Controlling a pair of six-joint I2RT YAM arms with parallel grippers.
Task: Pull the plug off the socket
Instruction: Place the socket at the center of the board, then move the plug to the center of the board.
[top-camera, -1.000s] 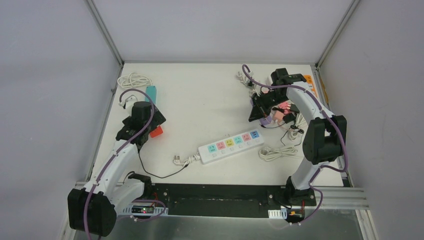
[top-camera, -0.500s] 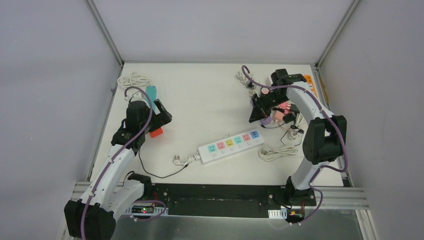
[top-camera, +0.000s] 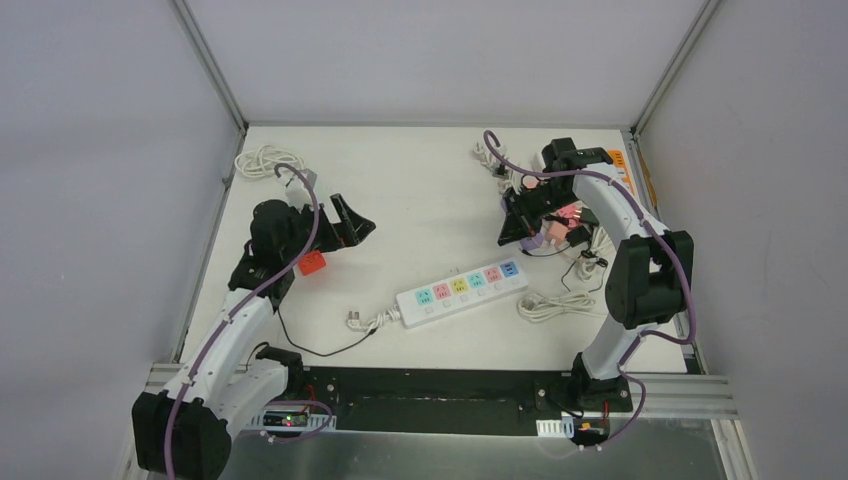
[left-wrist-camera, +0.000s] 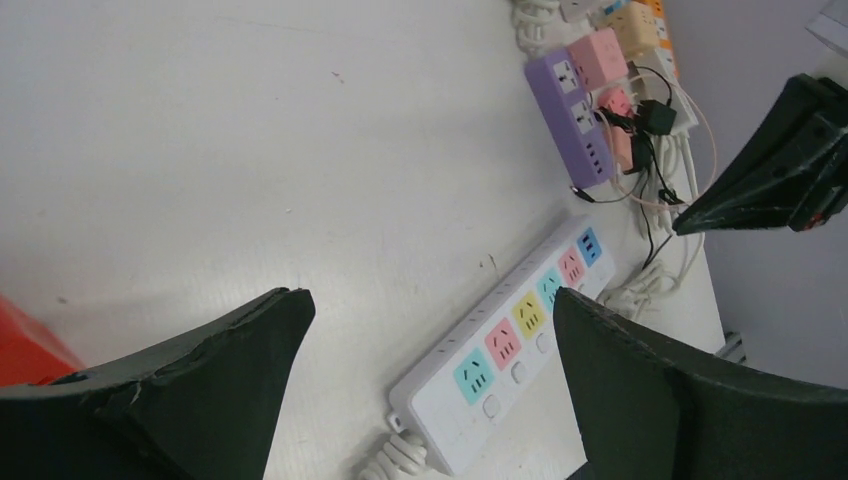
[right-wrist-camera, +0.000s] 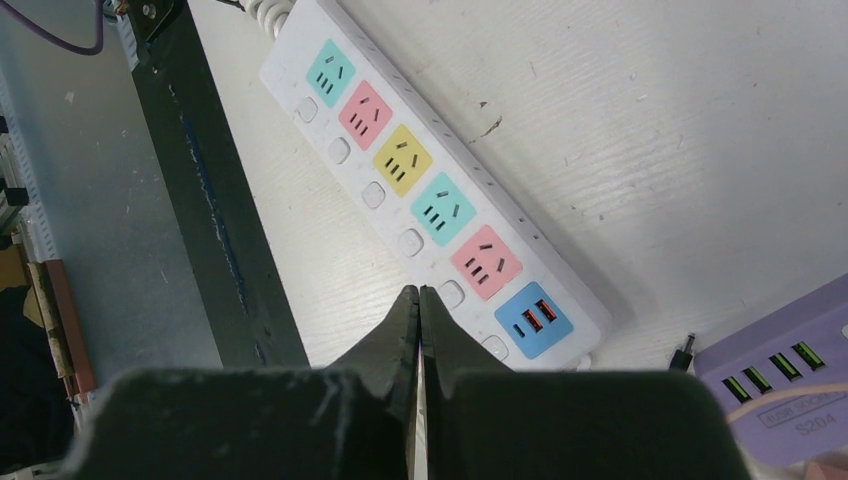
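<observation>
White table (top-camera: 420, 190) | left tool (left-wrist-camera: 425, 297) spread wide | right tool (right-wrist-camera: 419, 295) closed, empty | cable coil (top-camera: 268, 160) overhead-only

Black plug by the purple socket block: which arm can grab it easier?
Probably right: the right gripper, though shut, hangs beside the black plug; the open left gripper is far across the table.
</observation>
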